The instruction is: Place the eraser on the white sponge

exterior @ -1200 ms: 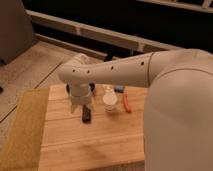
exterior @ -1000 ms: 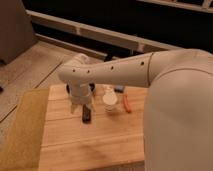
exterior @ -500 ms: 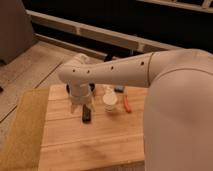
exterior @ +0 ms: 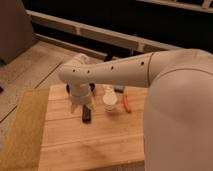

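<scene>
Camera view from above and behind a bulky white robot arm (exterior: 125, 70), which reaches from the right edge across to the left over a pale wooden slatted board (exterior: 100, 145). The arm's wrist bends downward, and the gripper (exterior: 83, 104) hangs well above the left-centre of the board. The gripper is partly open.

Directly beneath its tip lies the eraser (exterior: 86, 115), a small flat black oblong bar with one end pointing toward the camera. It appears to rest on the wood, and it is not gripped. Just right of the eraser stands an upright white cup-like object with a knob (exterior: 109, 99). Beyond that, a thin orange-red stick (exterior: 126, 103) lies on the board. The white sponge (exterior: 119, 89), a small pale bluish rectangular block, sits behind these two, partly hidden under the arm and apart from the eraser.

The step in hand looks like securing the eraser. To do it well, the grasp should close across the bar's narrow width, centred along its length so it does not swing. The lift should clear the cup-like object. The eraser then travels right and back and is lowered flat onto the white sponge before release, since the small block leaves little margin.
</scene>
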Available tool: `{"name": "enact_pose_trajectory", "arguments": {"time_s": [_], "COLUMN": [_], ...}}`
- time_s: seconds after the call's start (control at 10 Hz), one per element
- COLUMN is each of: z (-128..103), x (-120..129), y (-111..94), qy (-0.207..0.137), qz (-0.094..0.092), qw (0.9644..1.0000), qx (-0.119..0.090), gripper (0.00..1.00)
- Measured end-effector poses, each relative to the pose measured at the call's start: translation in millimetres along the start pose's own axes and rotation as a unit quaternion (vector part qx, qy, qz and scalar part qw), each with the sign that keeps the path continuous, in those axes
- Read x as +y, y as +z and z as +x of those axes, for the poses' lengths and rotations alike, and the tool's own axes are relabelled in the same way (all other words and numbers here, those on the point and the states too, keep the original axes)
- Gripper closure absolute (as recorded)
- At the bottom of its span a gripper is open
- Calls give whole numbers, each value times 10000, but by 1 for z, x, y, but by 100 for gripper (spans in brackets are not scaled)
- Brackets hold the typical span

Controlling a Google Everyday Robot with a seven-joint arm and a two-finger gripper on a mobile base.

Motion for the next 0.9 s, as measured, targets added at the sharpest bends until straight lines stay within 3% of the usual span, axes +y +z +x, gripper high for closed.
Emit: {"name": "enact_pose_trajectory", "arguments": {"time_s": [0.2, 0.4, 0.5, 0.8, 0.9], "z": [-2, -27, -46, -77, -77], "x": [-1, -30, -44, -54, -51], "y": [-1, -7, -15, -23, -20], "qy": [10, 147, 100, -379, -506], "qz": [5, 103, 76, -3, -37], "qw": [10000, 9994, 9984, 9938, 9931], "qx": [-25, -288, -551, -1045, -1059], "gripper": [35, 35, 35, 35, 35]}}
